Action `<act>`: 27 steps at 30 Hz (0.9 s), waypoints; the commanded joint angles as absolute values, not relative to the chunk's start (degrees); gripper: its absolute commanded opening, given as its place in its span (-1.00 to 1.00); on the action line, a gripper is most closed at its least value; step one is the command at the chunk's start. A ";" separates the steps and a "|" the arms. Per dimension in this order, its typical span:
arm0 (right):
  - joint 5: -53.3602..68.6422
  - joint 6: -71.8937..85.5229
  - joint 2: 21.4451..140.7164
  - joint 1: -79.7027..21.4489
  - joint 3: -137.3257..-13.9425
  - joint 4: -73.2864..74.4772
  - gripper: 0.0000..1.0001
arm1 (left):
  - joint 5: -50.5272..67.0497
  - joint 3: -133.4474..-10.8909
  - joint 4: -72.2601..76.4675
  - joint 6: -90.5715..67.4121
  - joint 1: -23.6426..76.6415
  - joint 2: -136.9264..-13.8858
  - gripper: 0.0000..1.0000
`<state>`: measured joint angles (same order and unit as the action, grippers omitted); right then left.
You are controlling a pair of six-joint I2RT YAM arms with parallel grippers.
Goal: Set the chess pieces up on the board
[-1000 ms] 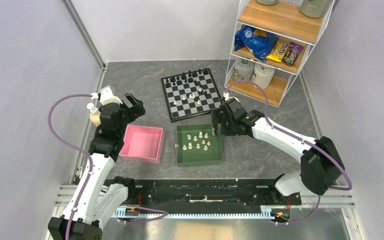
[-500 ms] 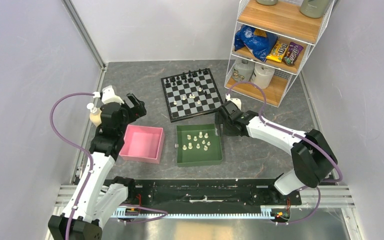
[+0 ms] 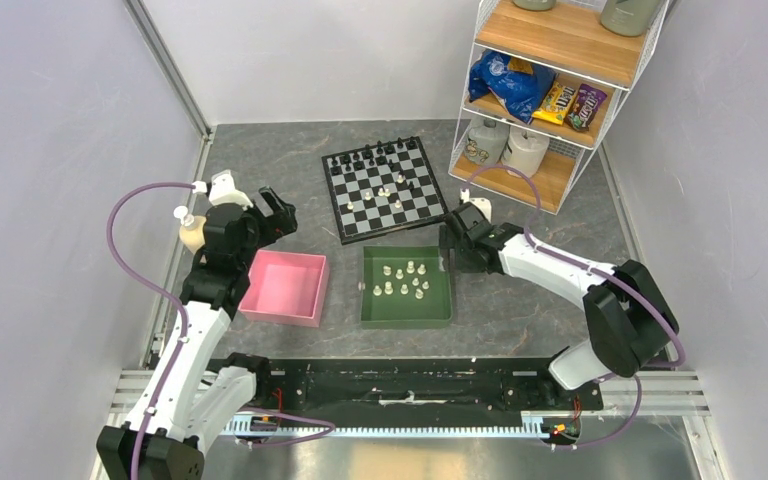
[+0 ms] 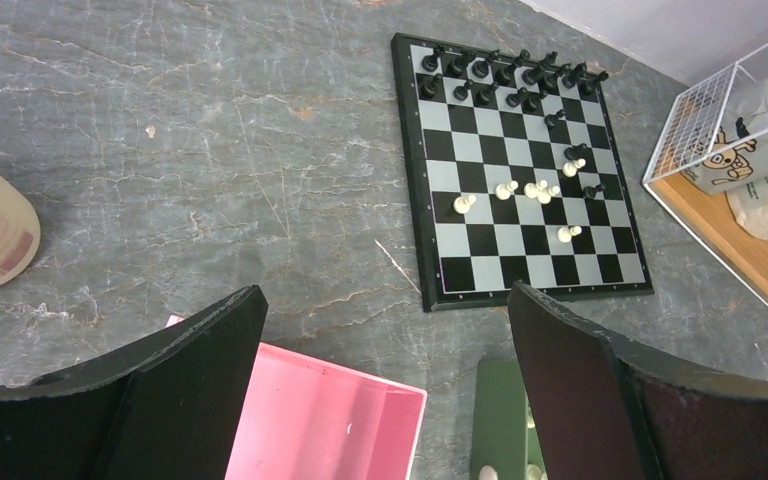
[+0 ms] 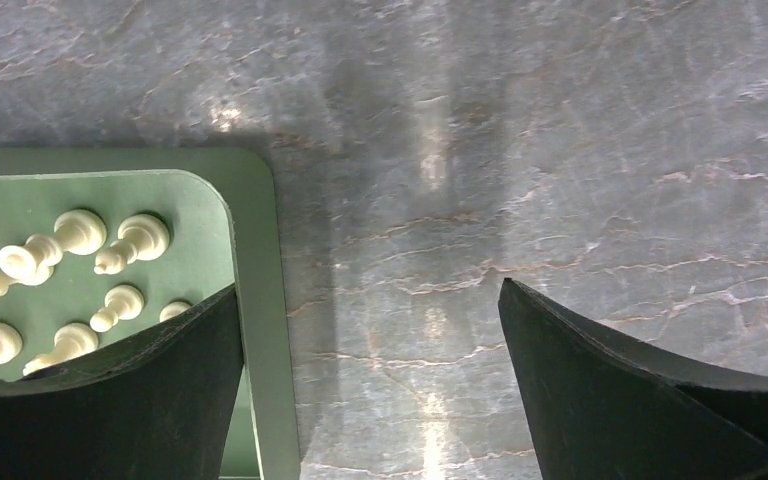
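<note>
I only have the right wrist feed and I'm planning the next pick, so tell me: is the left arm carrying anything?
Observer: No. The left arm has its jaws wide open, nothing between them, near the pink tray.
Operator: Where is the board from my green tray?
Observer: The board lies just beyond the green tray, farther from the arm bases.
Operator: What's on it?
Observer: Its far rows hold black pieces; a few white pieces stand mid-board; its nearest row is bare.

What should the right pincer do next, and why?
Probably keep dragging the green tray to the right by its wall: the right pincer is open, empty, and straddles the tray's wall, and the tray is already moving with it.
</note>
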<state>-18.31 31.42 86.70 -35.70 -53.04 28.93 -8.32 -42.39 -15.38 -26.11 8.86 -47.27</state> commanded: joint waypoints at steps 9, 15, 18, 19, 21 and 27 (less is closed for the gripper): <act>-18.11 26.78 80.58 -23.42 -49.93 28.04 0.98 | -2.72 -43.59 -13.23 -23.38 8.96 -48.24 0.99; -18.65 25.74 80.11 -18.77 -49.22 27.98 0.98 | 1.22 -43.77 -12.27 -22.87 8.98 -49.89 0.99; -19.16 25.65 80.68 -16.92 -49.54 28.03 0.98 | 5.09 -43.92 -11.31 -22.55 9.05 -50.86 0.99; -19.35 25.66 80.77 -16.26 -49.47 28.04 0.98 | 6.92 -44.01 -11.03 -22.41 9.05 -51.34 0.99; -19.44 25.48 80.97 -14.79 -49.66 28.05 0.98 | 9.67 -44.12 -10.56 -22.43 9.07 -52.15 0.99; -19.18 25.68 82.03 -9.70 -50.41 28.04 0.98 | 14.60 -44.12 -8.75 -22.84 9.60 -54.15 0.99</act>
